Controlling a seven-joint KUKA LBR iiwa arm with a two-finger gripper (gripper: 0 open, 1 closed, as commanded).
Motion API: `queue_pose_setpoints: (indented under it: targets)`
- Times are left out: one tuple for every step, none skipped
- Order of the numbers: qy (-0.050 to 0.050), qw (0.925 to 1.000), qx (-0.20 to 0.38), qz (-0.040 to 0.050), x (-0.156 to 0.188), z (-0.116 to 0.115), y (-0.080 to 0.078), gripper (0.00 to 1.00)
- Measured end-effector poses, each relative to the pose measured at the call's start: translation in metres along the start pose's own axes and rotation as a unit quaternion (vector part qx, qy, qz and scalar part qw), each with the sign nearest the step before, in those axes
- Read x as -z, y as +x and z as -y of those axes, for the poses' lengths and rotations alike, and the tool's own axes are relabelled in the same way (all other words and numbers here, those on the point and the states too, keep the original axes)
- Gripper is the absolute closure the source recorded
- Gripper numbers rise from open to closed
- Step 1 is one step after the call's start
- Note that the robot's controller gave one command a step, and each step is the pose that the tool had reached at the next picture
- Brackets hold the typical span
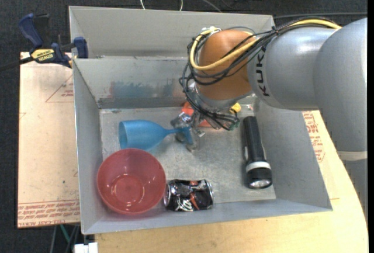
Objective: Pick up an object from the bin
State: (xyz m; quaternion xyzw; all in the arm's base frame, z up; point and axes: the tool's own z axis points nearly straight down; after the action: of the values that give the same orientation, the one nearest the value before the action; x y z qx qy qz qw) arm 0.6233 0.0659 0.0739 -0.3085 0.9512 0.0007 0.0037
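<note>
Jaws: state cannot be told; the wrist's dark cables and the rounded orange cover (225, 65) above them hide the tip from this angle.

Gripper (190, 129): low in the grey metal bin (87, 141), near the middle of its floor and towards the back wall. It sits at the foot end of item 1. Contact is probable, but whether the foot lies between the jaws cannot be made out.

Item 1: blue plastic goblet (142, 134), lying on its side, left of centre. Its wide mouth points to the bin's left wall. The stem and foot point right and run in under the gripper, where the foot is partly covered and blurs into bluish-grey parts of the tool.

Item 2: small orange-red piece (187, 110), just behind the gripper; mostly hidden by cables, kind not identifiable.

Item 3: small yellow piece (235, 108), right of the gripper below the cover's edge; only a corner is visible, kind not identifiable.

Item 4: black cylindrical torch (255, 152), on the floor right of the gripper and apart from it, lengthwise front to back, with the wider lens end nearer the front wall.

Item 5: red translucent plastic bowl (130, 183), upright, in the front left corner, just in front of the goblet's cup.

Item 6: crushed black drinks can (188, 195), against the front wall, touching or just beside the bowl's right rim.

Arm (315, 70): a thick grey body entering from the right, cut off by the frame edge and covering the bin's rear right corner.
</note>
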Motion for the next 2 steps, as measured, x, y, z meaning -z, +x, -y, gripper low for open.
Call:
queue_pose_setpoints:
  targets:
    - [0.0,1.0,0.0,0.0001,0.0,0.0,0.0,1.0]
    - [0.002,0.9999,0.016,0.0037,0.096,0.014,-0.004,1.0]
